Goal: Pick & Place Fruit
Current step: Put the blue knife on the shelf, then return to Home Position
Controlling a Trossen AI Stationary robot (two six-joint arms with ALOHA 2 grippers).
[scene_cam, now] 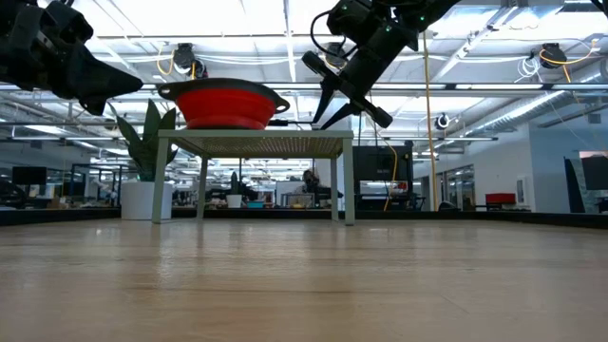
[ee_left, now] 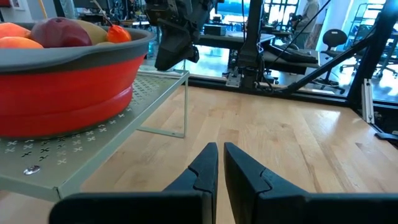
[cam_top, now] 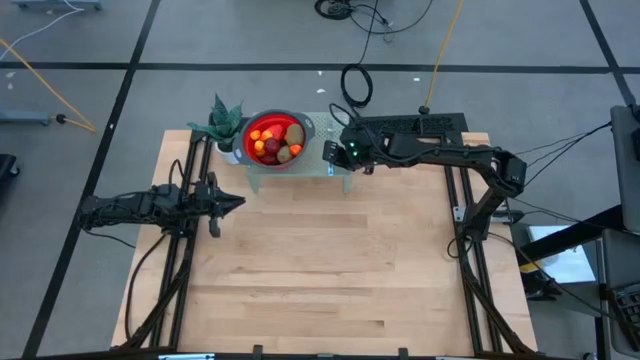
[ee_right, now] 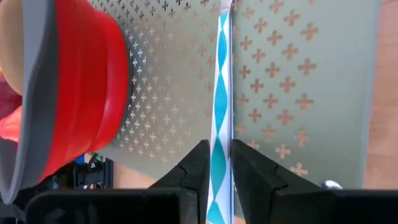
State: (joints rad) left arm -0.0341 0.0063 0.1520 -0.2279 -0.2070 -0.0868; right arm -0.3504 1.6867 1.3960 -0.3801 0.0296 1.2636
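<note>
You see the right gripper [ee_right: 216, 163] pinching the slim blue-and-white stick [ee_right: 221, 93] beside the round red bowl with grey rim [cam_top: 303, 131] holding toy fruit [cam_top: 272, 141], upper centre; the left gripper [ee_left: 216, 163], pressed together, waits at left.

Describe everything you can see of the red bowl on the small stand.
The red bowl is round, with ribbed red walls that look like soft plastic and a grey rim with small side tabs. It sits upright on the pale green perforated stand at the table's far edge, beside a potted plant. Toy fruit fills it: orange, dark red and brownish pieces.

Pale wood-plank table [cam_top: 330, 270]: smooth, matt. Light green perforated metal stand [ee_right: 298, 81]: matt. Red rubbery bowl, grey rim [ee_left: 62, 87]: satin sheen.
</note>
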